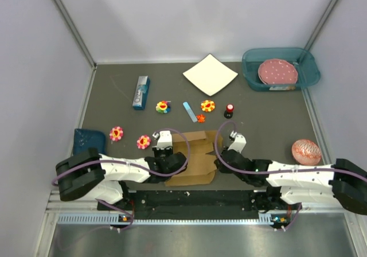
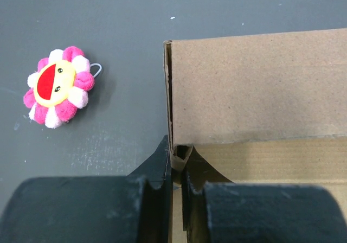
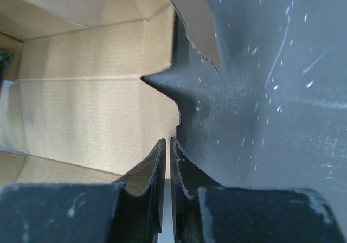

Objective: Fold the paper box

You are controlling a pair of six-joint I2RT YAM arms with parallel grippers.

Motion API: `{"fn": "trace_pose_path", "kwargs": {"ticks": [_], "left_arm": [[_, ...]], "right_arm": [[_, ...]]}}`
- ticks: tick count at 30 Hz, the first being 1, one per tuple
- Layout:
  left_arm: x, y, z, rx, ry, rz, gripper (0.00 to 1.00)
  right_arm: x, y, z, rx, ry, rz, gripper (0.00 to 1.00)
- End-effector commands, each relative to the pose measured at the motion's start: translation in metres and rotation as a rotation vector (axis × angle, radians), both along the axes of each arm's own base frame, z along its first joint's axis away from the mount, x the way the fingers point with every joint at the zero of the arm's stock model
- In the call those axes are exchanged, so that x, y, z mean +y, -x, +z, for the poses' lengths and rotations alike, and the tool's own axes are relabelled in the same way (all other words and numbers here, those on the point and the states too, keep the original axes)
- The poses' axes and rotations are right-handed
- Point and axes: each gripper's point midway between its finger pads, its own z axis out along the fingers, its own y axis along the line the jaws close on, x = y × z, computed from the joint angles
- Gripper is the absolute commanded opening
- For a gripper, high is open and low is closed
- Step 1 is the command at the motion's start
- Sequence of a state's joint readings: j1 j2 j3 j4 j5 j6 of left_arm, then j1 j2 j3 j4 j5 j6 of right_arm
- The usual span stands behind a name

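The paper box (image 1: pixel 198 154) is a brown cardboard sheet with its sides partly raised, lying at the near middle of the table between my two arms. My left gripper (image 1: pixel 172 162) is at its left edge. In the left wrist view it (image 2: pixel 178 155) is shut on the upright left wall of the box (image 2: pixel 255 85). My right gripper (image 1: pixel 222 164) is at the box's right edge. In the right wrist view it (image 3: pixel 169 144) is closed with nothing between its fingers, at the edge of the right flap, with the box's inside (image 3: pixel 81 107) to the left.
A pink flower toy (image 1: pixel 143 141) lies just left of the box, also in the left wrist view (image 2: pixel 57 87). More flower toys (image 1: pixel 207 105), a blue carton (image 1: pixel 141 92), a white sheet (image 1: pixel 210 74), a teal tray (image 1: pixel 251 80) and a pink ball (image 1: pixel 307 151) lie around.
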State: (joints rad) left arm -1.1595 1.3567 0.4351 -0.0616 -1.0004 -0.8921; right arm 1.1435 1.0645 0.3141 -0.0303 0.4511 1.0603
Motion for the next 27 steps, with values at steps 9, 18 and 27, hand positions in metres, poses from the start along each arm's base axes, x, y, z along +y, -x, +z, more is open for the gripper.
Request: {"fn": "trace_pose_path", "kwargs": {"ticks": [9,18,27], "left_arm": [[0.002,0.002,0.001,-0.004,-0.011,-0.002,0.0],[-0.001,0.003,0.003,-0.004,-0.007,-0.012,0.0],[-0.002,0.005,0.004,-0.002,-0.009,-0.017,0.0]], "right_arm": [[-0.006,-0.032,0.06,-0.138,0.012,-0.071,0.21],[0.0,-0.052,0.054,-0.136,0.014,-0.087,0.34],[0.015,-0.067,0.043,-0.128,0.026,-0.075,0.35]]}}
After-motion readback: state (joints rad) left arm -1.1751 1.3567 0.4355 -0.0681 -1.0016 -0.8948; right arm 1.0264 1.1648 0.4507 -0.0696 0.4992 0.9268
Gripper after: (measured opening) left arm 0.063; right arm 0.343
